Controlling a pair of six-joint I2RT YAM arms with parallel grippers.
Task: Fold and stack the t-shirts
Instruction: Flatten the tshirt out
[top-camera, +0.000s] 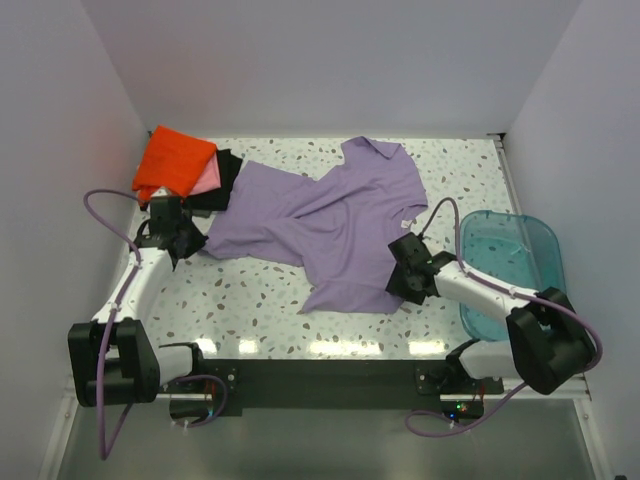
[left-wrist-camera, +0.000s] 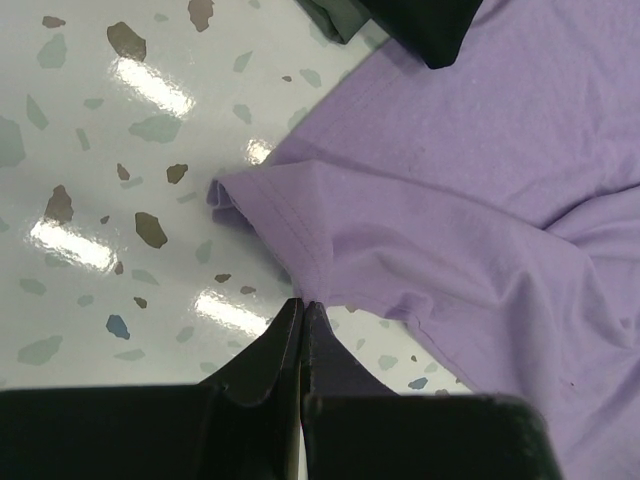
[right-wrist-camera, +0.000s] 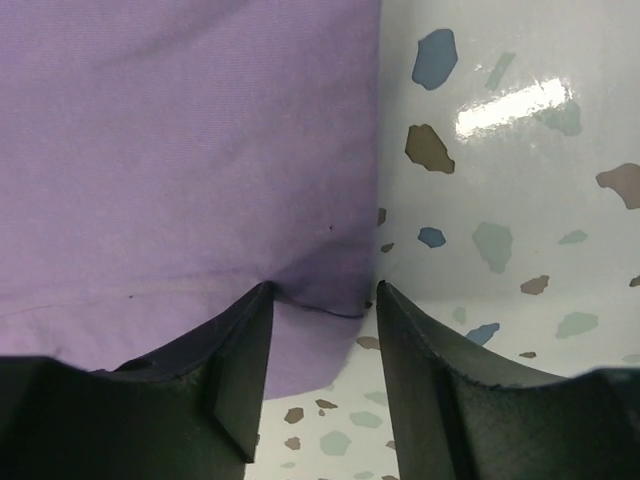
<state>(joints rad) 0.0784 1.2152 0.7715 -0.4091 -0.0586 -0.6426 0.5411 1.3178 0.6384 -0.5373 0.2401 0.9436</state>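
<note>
A white terrazzo table (top-camera: 250, 300) with grey, brown and blue flecks sits between plain white walls (top-camera: 300, 60), with glare patches on its glossy top. The lavender shirt (top-camera: 320, 215) lies spread and rumpled across the middle, collar toward the right.

Right of the shirt, well apart from its sleeve, stands a translucent teal bin (top-camera: 510, 250). The right arm crosses the bin's near edge, and the table's flecks show through its floor.

At the shirt's far left corner lies a folded pile: the orange shirt (top-camera: 172, 160) on top, the pink shirt (top-camera: 208, 180) peeking out beneath, and the black shirt (top-camera: 225, 180) lowest, mostly covered.

The left gripper (left-wrist-camera: 302, 308) meets the shirt's left hem with its fingers pressed together. Whether any cloth is caught between them cannot be made out. The right gripper (right-wrist-camera: 322, 292) sits at the shirt's near right edge, fingers spread and straddling a corner of the fabric.
</note>
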